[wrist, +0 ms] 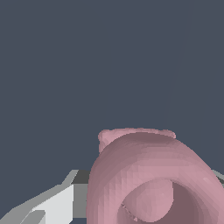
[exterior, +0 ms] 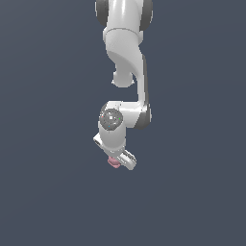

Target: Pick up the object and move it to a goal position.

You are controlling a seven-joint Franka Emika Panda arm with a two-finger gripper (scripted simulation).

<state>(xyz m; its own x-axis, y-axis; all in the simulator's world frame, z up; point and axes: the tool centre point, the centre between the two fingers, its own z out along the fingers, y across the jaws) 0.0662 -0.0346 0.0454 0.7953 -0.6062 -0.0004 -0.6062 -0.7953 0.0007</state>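
Note:
The object (exterior: 114, 164) is a small pink knob-like piece, peeking out just below the white hand in the exterior view. In the wrist view the object (wrist: 144, 170) fills the lower right of the frame close to the camera, showing its ring-shaped top and a lobed edge behind. My gripper (exterior: 116, 161) points downward, with its fingers on either side of the piece. One grey-white finger (wrist: 57, 203) touches the object's side, and a sliver of the other finger (wrist: 218, 176) shows on the opposite side. The gripper (wrist: 151, 194) is shut on the object.
A uniform dark blue-grey surface surrounds the arm in both views. The white arm links (exterior: 126, 53) reach down from the top of the exterior view. No other objects or edges show.

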